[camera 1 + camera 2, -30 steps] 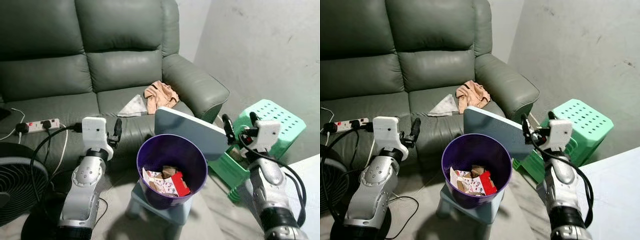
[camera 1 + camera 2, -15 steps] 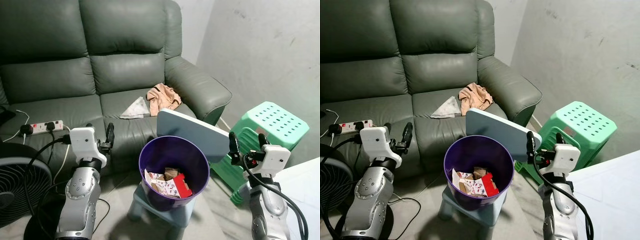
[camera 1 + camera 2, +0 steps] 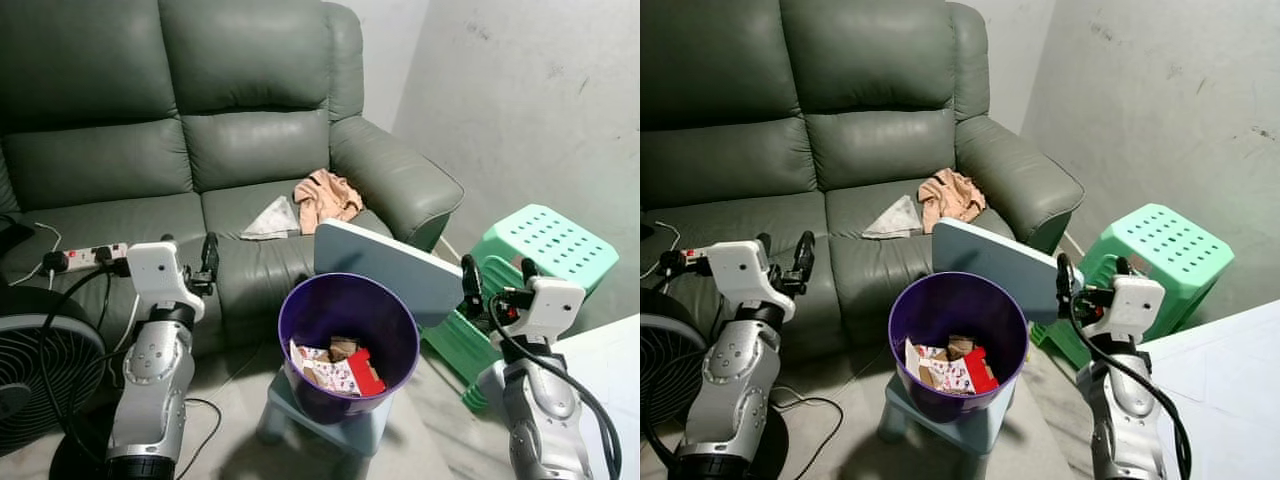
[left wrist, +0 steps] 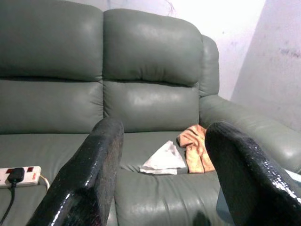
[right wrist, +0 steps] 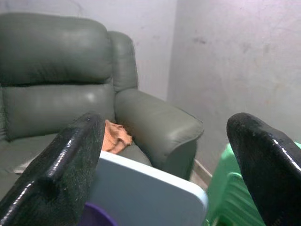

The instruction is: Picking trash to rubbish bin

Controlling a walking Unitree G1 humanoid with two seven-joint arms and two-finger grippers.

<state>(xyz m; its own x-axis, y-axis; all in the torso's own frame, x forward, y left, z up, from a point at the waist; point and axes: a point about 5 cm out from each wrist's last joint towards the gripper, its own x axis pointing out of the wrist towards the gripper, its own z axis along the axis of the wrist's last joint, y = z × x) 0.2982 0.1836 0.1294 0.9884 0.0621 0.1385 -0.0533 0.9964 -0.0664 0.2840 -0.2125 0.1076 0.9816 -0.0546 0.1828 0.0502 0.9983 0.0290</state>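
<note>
Both arms are moving roughly level beside the purple bin; the left gripper, fingers spread wide and empty, is facing the white tissue lying on the sofa at its 1 o'clock, nearer than the equally wide, empty right gripper.

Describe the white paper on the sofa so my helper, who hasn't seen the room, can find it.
On the grey-green sofa, look at the right-hand seat cushion. The white paper lies flat beside a crumpled peach cloth; it alone is pale, folded and triangular.
</note>
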